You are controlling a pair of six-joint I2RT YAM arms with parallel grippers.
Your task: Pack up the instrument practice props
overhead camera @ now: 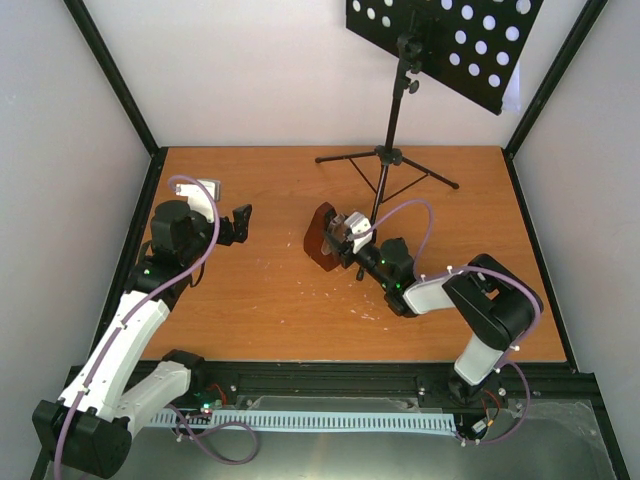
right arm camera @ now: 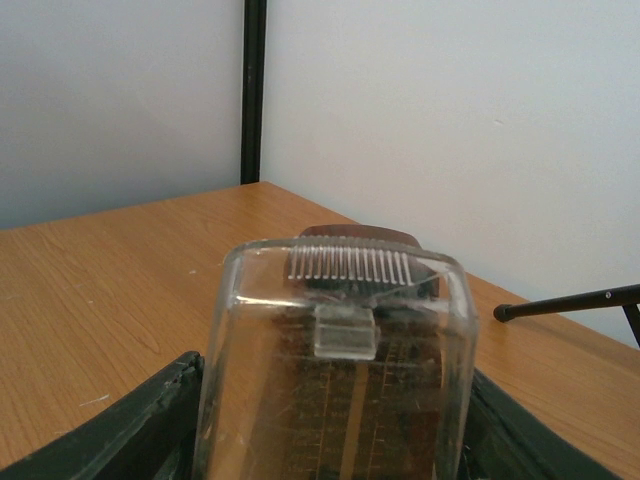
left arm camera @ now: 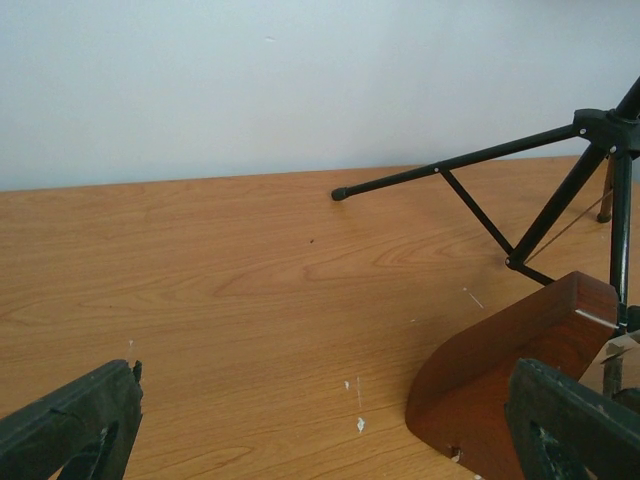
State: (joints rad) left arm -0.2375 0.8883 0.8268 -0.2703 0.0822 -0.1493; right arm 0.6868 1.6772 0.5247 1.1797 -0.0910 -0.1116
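Metronome point(right arm camera: 338, 360): clear cover facing the right wrist camera, red-brown body tilted on the counter point(overhead camera: 260, 300), near the stand's legs.
Right hand point(overhead camera: 345, 236): clamped on the metronome's cover.
Left hand point(overhead camera: 240, 222): fingers spread wide, holding nothing.
Music stand point(overhead camera: 392, 150): upright at the far edge.

Metronome point(overhead camera: 322, 238) is showing glossy red-brown wood. Cover point(right arm camera: 335, 380) is reading clear, with a fine ribbed strip near the top. Stand point(overhead camera: 391, 120) is showing all black, and its desk point(overhead camera: 455, 62) is carrying rows of round holes. Table point(overhead camera: 260, 320) is showing orange wood grain with white flecks. Fingers point(left arm camera: 70, 430) are looking black, arms point(overhead camera: 130, 340) white-and-black, cables point(overhead camera: 216, 225) purple.
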